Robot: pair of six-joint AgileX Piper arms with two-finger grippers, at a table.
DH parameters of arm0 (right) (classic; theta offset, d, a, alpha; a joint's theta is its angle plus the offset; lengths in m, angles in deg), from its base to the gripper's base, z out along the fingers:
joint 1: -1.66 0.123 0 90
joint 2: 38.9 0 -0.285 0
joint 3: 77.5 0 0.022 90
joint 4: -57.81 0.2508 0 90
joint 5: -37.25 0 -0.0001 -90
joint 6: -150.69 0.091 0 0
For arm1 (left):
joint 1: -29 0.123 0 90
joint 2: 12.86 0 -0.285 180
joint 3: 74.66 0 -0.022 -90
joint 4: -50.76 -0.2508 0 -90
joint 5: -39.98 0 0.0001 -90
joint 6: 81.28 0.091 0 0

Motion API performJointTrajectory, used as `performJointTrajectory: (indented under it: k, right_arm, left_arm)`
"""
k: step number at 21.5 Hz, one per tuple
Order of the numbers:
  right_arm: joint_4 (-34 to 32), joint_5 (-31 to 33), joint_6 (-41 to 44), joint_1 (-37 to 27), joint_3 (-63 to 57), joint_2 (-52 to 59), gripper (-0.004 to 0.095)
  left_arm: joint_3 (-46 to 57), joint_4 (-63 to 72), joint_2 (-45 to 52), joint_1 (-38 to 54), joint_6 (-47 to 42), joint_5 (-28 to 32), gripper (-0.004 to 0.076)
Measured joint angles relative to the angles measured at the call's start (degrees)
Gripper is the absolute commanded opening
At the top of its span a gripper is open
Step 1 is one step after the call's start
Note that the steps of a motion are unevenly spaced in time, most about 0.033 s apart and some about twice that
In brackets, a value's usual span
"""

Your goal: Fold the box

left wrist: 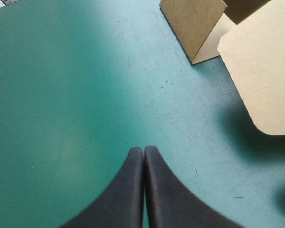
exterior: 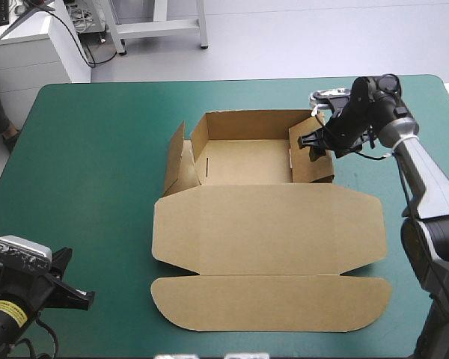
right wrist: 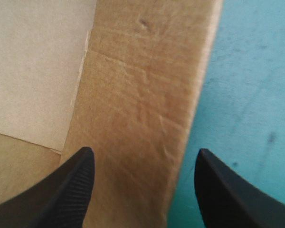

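Note:
The brown box [exterior: 254, 161] lies mid-table as an open tray with its back wall and both side walls raised. Its wide lid panel [exterior: 269, 228] and rounded tuck flap [exterior: 269, 303] lie flat toward the near edge. My right gripper [exterior: 312, 143] is open at the tray's right wall, which stands between the two fingers in the right wrist view [right wrist: 142, 156]. My left gripper [exterior: 60, 288] is shut over bare teal-green cover at the near left corner, well clear of the box; the left wall flap [left wrist: 192, 23] and a lid corner [left wrist: 263, 61] show ahead of it [left wrist: 143, 151].
The loose left side flap [exterior: 176, 161] leans outward from the tray. Open teal-green cover [exterior: 82, 164] stretches left of the box, and a narrower strip runs along the far edge. A white cabinet [exterior: 30, 52] stands beyond the far left corner.

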Motion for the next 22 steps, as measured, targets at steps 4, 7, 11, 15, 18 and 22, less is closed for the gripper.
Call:
performJointTrajectory:
  k: [4,7,11,15,18,22]
  right_arm:
    - [1.58,-0.32,0.22,0.0,-0.17,-4.63,0.037]
    - [1.44,-0.54,1.26,0.0,-0.23,-5.91,-0.0017]
    - [-0.31,-0.66,2.34,0.0,0.13,-5.84,-0.001]
    - [-2.5,-0.22,2.91,0.0,3.38,-2.42,-0.0013]
    - [-5.81,-0.11,3.93,0.0,5.69,4.3,-0.0013]
    - [-9.78,0.23,5.07,0.0,6.11,12.52,-0.0013]
  left_arm:
    - [0.0,0.0,0.0,0.0,-0.05,0.0,-0.0008]
    - [0.0,0.0,0.0,0.0,-0.05,0.0,-0.0008]
    - [0.0,0.16,0.0,0.0,-0.05,0.0,-0.0008]
    - [0.0,0.16,0.0,0.0,-0.05,0.0,-0.0008]
    - [0.0,0.22,0.0,0.0,-0.05,0.0,-0.0008]
    - [0.0,0.22,0.0,0.0,-0.05,0.11,0.0017]
